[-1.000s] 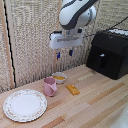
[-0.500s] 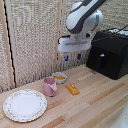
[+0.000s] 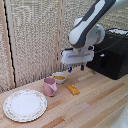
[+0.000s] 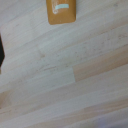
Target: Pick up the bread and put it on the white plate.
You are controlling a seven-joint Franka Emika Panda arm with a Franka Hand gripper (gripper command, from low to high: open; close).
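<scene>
The bread (image 3: 73,89) is a small golden-orange oblong lying flat on the wooden table, just to the exterior view's right of the pink cup. The wrist view shows one end of the bread (image 4: 62,11) at the picture's edge. My hand (image 3: 76,67) hangs in the air above and slightly behind the bread, its short dark-blue-tipped fingers pointing down fully open with nothing between them. The white plate (image 3: 25,105) with a floral rim rests empty at the exterior view's left, near the table's front.
A pink cup (image 3: 49,86) stands between plate and bread. A small bowl with yellow contents (image 3: 60,77) sits behind the cup. A black box-shaped appliance (image 3: 113,57) occupies the exterior view's right. A slatted screen backs the table.
The arm has shifted toward the exterior view's right and lower toward the table, carrying the hand from above the small bowl to above the bread. Nothing on the table moved.
</scene>
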